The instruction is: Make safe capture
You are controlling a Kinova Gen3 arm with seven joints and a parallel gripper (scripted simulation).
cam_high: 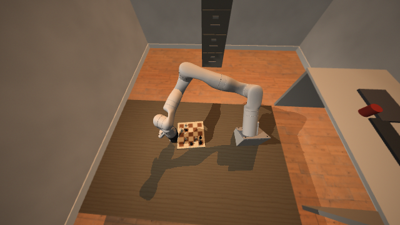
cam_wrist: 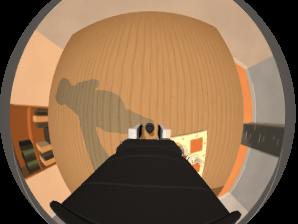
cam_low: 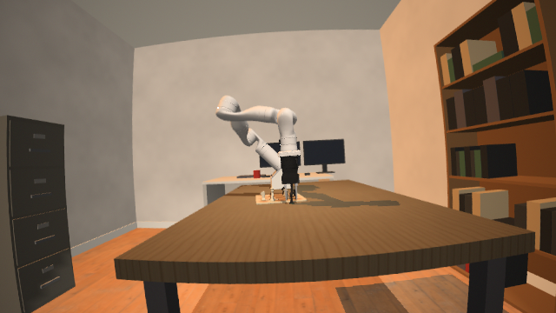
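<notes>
The chessboard (cam_high: 184, 147) (cam_low: 261, 202) (cam_wrist: 203, 137) lies on the table. A black piece (cam_low: 292, 198) (cam_wrist: 149, 128) stands on the table just off the board's edge; its kind is hard to tell. My gripper (cam_high: 174, 141) (cam_wrist: 149, 129) is open around it, with a gap on each side in the wrist view. On the board are several pale pieces, one pale piece (cam_high: 186, 125) near the back edge, and several black ones, such as a black piece (cam_high: 200, 142) at the front right corner. The gripper partly hides the board's near pieces in the exterior view. Square labels are too small to read.
The board is right beside the gripper, with pale pieces (cam_wrist: 193, 160) close to it in the wrist view. The arm's base (cam_high: 251, 135) stands beyond the board. A desk with a red cup (cam_high: 370, 110) (cam_low: 256, 174) is farther off.
</notes>
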